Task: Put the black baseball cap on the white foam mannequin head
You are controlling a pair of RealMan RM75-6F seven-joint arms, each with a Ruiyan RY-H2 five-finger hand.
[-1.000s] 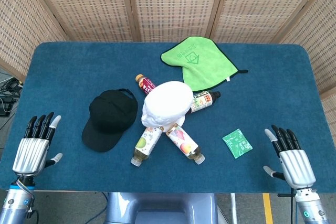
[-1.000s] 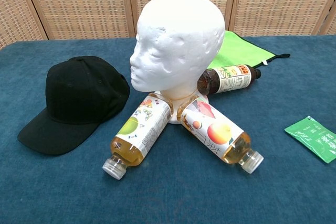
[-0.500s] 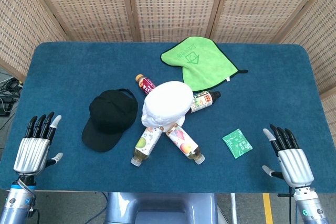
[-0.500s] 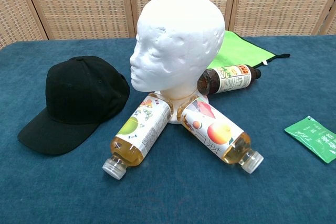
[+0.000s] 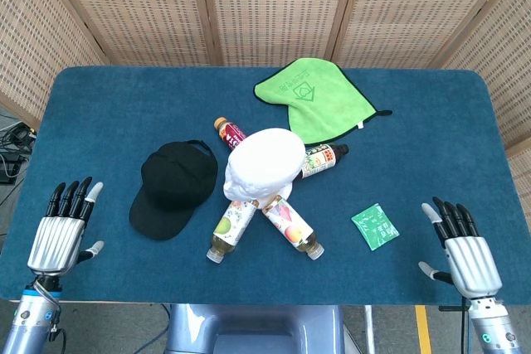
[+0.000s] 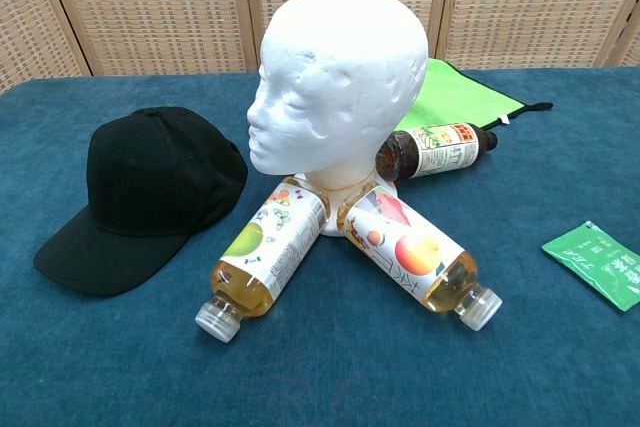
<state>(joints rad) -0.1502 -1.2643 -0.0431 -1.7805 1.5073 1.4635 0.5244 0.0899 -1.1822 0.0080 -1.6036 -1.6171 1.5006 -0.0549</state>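
Woven cane screen panels (image 5: 274, 6) in wooden frames stand behind the blue-covered table (image 5: 116, 105).

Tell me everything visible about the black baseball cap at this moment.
The black baseball cap is plain matte fabric with no visible logo. It lies crown up on the blue table cover, its brim toward the near edge and the robot's left. It sits just left of the white foam mannequin head, apparently not touching it or the bottles around the head's base. In the head view a strap loop shows at its back. Neither hand touches it.
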